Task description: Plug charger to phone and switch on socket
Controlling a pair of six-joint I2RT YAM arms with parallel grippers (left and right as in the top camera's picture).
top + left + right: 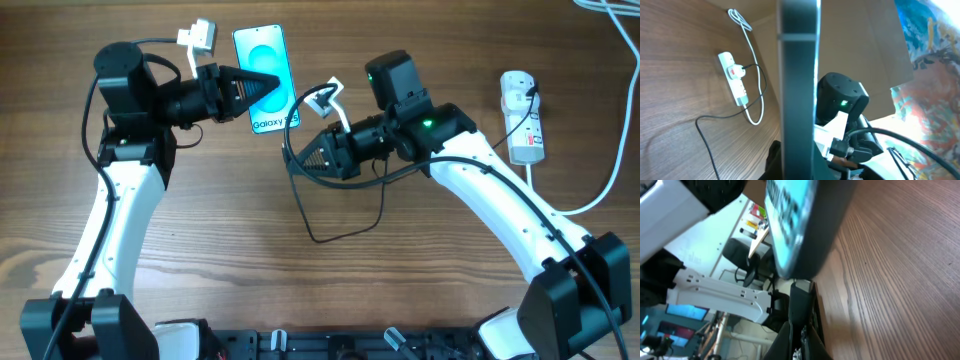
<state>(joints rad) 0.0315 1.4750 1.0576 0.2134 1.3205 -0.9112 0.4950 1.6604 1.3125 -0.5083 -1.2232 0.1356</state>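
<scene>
Phone [262, 50] is over the upper middle of the table [200, 250], screen up. Left gripper [270, 82] is closed across its lower half, gripping it from the left. Right gripper [306, 158], just right of the phone's bottom edge, is closed on the connector end of the charger [316, 240]; contact with the phone unclear. Slack black cable loops on the wood below. Socket [524, 120] lies far right, a plug in its top end, well apart from both grippers.
</scene>
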